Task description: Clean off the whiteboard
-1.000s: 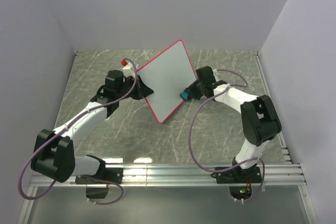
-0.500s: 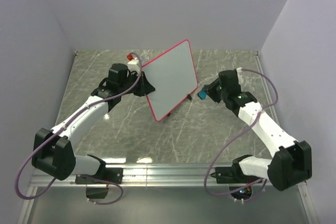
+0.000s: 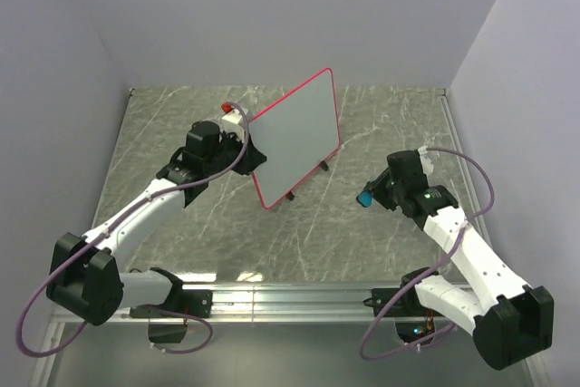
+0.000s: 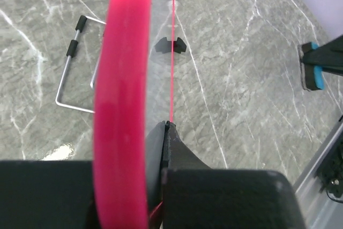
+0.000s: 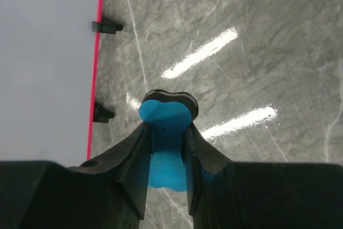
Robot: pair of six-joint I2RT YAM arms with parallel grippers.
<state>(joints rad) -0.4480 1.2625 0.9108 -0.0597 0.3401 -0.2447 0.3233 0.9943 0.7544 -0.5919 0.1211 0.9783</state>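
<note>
Holds whiteboard (image 3: 299,138) tilted mid-table in left gripper (image 3: 246,144), wire stand (image 4: 69,48) nearby; pinches blue eraser (image 3: 364,198) in right gripper (image 5: 167,132), apart, toward right edge.

We count one whiteboard (image 3: 297,138), its two black feet (image 5: 106,26), one blue eraser (image 5: 166,108) in the right pincer (image 5: 166,127), one wire stand (image 4: 70,49) past the left pincer (image 3: 245,147), and two arms (image 3: 145,206).

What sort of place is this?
Likely a robot test booth: marbled table boxed by plain walls, left arm holding a whiteboard, and right arm, both bolted to a metal rail.
</note>
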